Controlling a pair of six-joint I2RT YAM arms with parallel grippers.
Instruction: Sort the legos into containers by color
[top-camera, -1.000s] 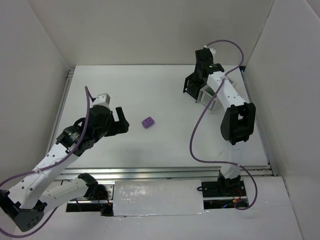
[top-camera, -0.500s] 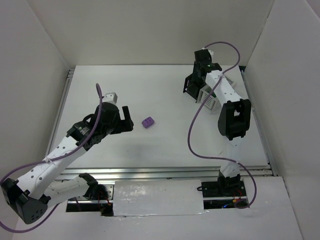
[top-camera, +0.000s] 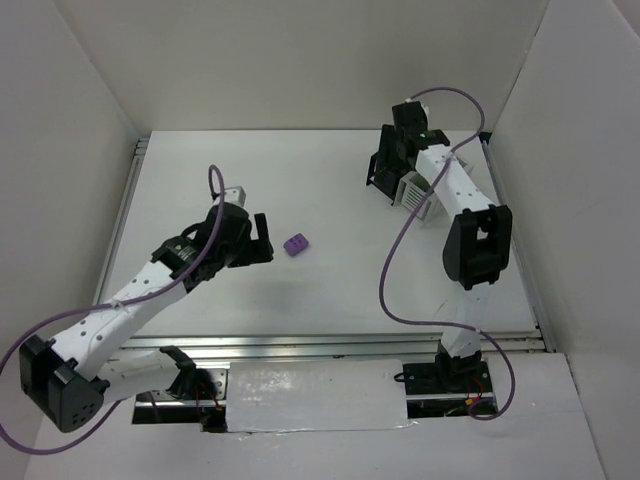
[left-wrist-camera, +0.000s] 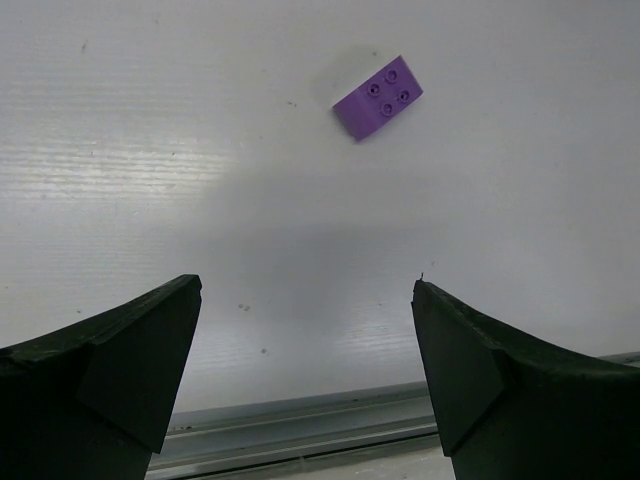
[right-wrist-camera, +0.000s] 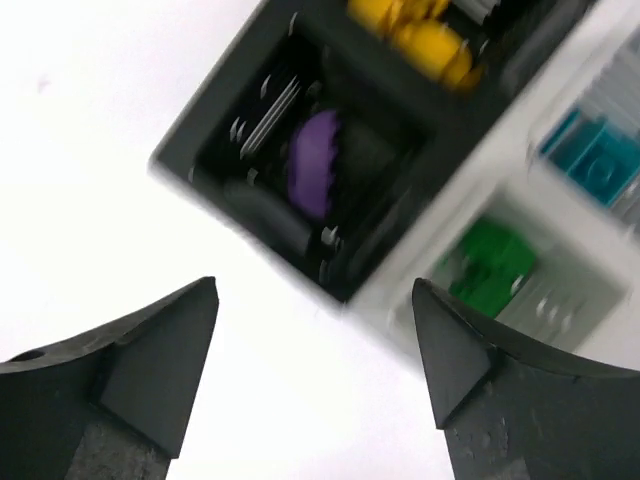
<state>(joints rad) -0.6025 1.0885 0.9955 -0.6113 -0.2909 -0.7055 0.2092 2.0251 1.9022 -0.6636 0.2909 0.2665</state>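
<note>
A purple lego (top-camera: 296, 244) lies alone mid-table, studs up (left-wrist-camera: 378, 97). My left gripper (top-camera: 262, 238) hovers just left of it, open and empty (left-wrist-camera: 305, 285), the brick ahead of the fingertips and slightly right. My right gripper (top-camera: 388, 160) is open and empty (right-wrist-camera: 315, 285) above the black container (top-camera: 376, 183) at the back right. That black container (right-wrist-camera: 250, 205) holds a purple oval lego (right-wrist-camera: 315, 163) and yellow pieces (right-wrist-camera: 420, 30). Beside it, the white container (top-camera: 418, 192) holds a green lego (right-wrist-camera: 495, 258) and a teal lego (right-wrist-camera: 600, 160).
White walls enclose the table on three sides. A metal rail (left-wrist-camera: 300, 430) runs along the near edge under my left gripper. Purple cables loop off both arms.
My right gripper opened over the black container. My left arm swung right, closer to the purple lego on the table, jaws staying open.
</note>
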